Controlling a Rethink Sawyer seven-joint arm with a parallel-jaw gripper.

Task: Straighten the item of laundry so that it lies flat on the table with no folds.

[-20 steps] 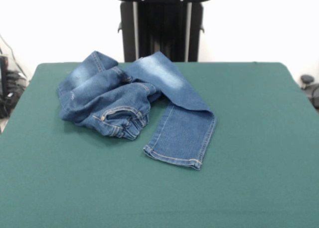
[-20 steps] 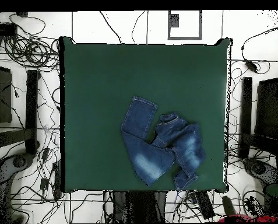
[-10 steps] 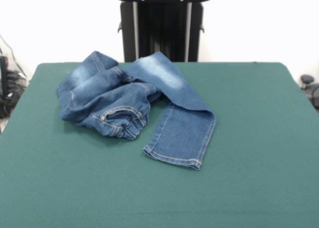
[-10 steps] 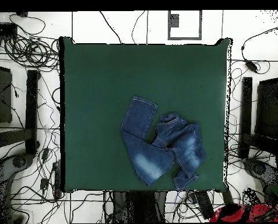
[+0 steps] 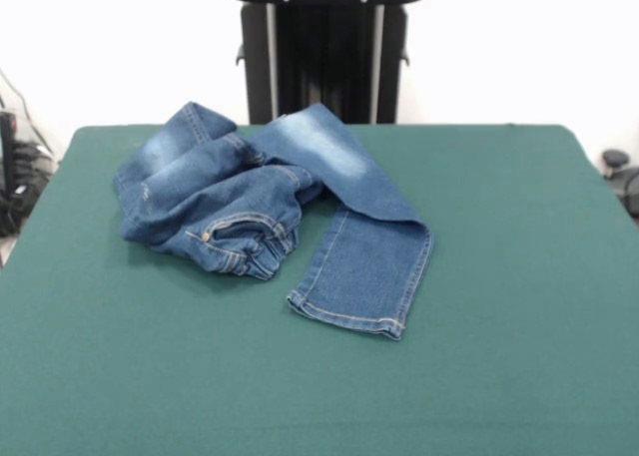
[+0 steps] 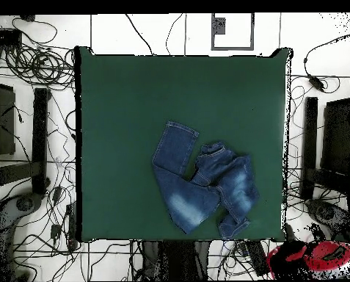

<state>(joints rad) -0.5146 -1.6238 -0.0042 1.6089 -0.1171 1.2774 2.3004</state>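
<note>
Jeans [image 5: 270, 212] lie crumpled near the counter [image 5: 499, 356] far edge, one leg laid out flat, the rest bunched. Denim judged soft, fairly heavy, not slippery; the hem or waistband is best grasped. Gripper not seen, state unknown

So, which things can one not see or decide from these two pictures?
- Gripper: in neither view; only a red part of the arm shows overhead, at the bottom edge.
- Jeans: part of the second leg hidden in the bunched folds, both views.
- Table: near edge cut off by the front view's bottom.
</note>
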